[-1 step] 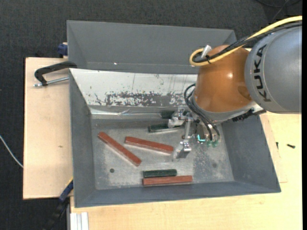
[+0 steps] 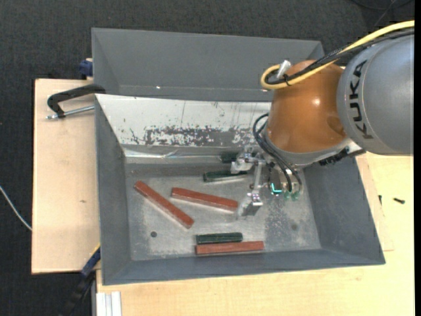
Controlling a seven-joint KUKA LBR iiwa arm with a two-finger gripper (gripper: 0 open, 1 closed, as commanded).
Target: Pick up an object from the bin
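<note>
My gripper [image 2: 252,203] sits low at the right end of the middle reddish stick [image 2: 204,199], probably the easiest grab; can't tell how the jaws stand.

Grey KUKA arm [image 2: 385,104] entering from three o'clock, orange domed wrist cover [image 2: 302,114], silver metal gripper [image 2: 252,201] below at seven o'clock

Red sticks [image 2: 164,204] mid-floor; bare floor [image 2: 297,226] rightward.

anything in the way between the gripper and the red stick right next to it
Nothing visible. The gripper hangs close by the right end of the middle red-brown stick, only bare bin floor between.
</note>
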